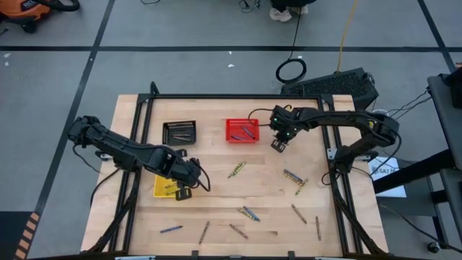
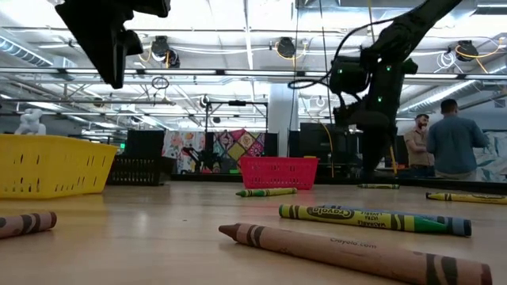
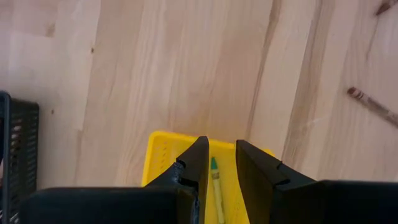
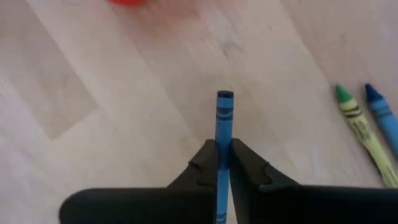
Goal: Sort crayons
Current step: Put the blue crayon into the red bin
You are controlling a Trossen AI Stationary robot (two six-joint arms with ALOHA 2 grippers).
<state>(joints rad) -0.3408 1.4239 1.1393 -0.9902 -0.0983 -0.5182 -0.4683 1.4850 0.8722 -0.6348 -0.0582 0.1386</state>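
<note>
- Parted jaws of the left gripper (image 3: 221,171) hang above the yellow mesh basket (image 3: 163,149), where a yellow-green paper-wrapped crayon (image 3: 216,186) lies.
- Clamped jaws of the right gripper (image 4: 222,158) pinch a blue paper-wrapped crayon (image 4: 223,118) just beside the red mesh basket (image 1: 242,131).
- Loose crayons (image 1: 249,213) lie scattered on the wooden table (image 1: 216,166).

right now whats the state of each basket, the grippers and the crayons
right gripper: jaws shut on blue crayon, raised beside red basket
left gripper: jaws parted above a green crayon in yellow basket
red basket: upright, holds crayons
black basket: upright, holds crayons
loose crayons: lying flat, scattered on table
</note>
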